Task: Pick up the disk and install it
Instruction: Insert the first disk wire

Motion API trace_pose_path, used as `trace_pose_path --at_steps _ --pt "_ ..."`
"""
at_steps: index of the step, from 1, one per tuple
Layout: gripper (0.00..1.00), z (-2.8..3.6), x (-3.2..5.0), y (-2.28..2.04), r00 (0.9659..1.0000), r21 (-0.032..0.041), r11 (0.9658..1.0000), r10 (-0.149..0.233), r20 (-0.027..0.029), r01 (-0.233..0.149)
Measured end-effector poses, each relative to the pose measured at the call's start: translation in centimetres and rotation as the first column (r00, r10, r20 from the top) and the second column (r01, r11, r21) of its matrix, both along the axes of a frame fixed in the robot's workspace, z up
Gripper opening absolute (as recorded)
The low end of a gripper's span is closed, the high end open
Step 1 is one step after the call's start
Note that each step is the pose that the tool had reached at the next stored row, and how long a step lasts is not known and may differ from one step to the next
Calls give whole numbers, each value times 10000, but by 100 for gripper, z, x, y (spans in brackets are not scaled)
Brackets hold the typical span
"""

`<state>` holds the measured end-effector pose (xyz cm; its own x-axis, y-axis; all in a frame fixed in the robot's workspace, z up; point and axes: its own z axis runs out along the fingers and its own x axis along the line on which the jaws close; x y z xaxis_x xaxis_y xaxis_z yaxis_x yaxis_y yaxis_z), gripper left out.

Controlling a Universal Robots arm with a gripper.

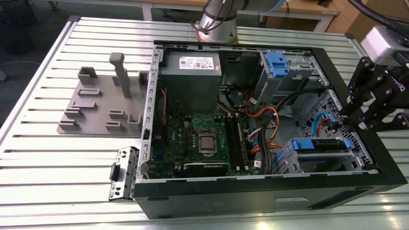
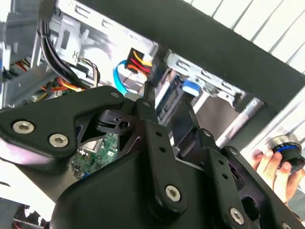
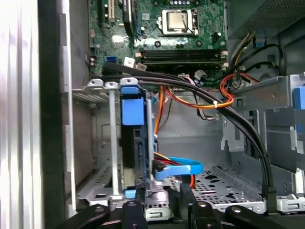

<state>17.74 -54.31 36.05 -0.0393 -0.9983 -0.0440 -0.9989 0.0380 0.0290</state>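
The disk (image 1: 321, 145) sits on edge in the lower drive bay of the computer case (image 1: 268, 191), its blue bracket against the bay rails, apparently already installed. The claw (image 1: 357, 117) hangs just above that bay; whether it is spread, I cannot tell.

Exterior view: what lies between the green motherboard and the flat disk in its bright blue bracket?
A tangle of orange and black cables lies between the green motherboard and the blue-bracketed flat disk, in the exterior view.
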Motion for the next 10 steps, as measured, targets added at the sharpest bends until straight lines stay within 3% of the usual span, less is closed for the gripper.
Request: trace_pose_path --at_steps 4,10 --pt "41 -48 41 80 10000 -4 10000 0 0 0" --pt "41 -117 76 147 10000 -56 10000 24 0 -24"
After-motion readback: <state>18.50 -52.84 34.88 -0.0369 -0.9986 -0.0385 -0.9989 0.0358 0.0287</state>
